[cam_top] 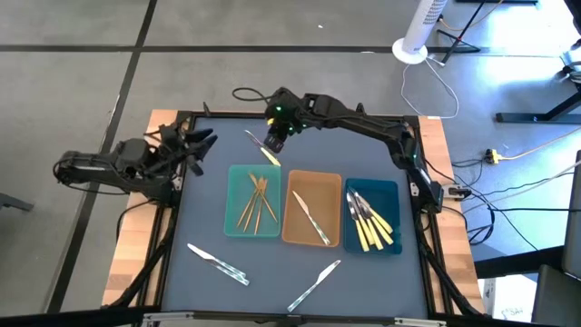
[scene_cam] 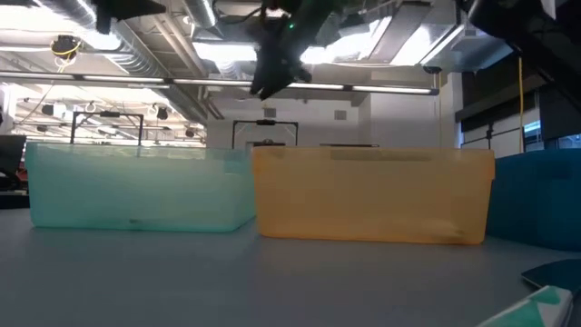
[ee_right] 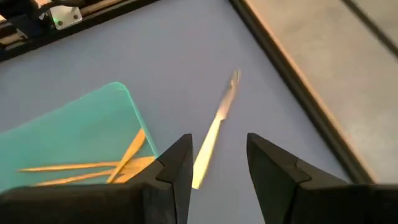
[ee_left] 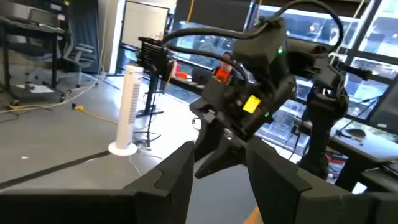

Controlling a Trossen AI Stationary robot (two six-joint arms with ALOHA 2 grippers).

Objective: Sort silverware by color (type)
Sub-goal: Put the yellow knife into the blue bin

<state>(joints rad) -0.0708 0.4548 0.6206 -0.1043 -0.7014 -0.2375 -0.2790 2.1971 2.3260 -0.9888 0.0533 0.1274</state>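
- A dark blue-grey surface [cam_top: 272, 263] with a black frame lay on a pale wooden bench top [cam_top: 136, 250].
- Three trays sat side by side across its middle: a teal tray [cam_top: 234, 202], touching a tan tray [cam_top: 331, 186], which touched a dark-blue tray [cam_top: 388, 189].
- From table height, the teal tray's [scene_cam: 136, 191] and the tan tray's [scene_cam: 372, 195] translucent walls stood edge to edge.
- A white tower fan [cam_top: 419, 32] stood on the grey floor beyond the far right corner, its cord [cam_top: 442, 86] trailing.
- A yellow plug [cam_top: 491, 156] lay on the floor to the right.
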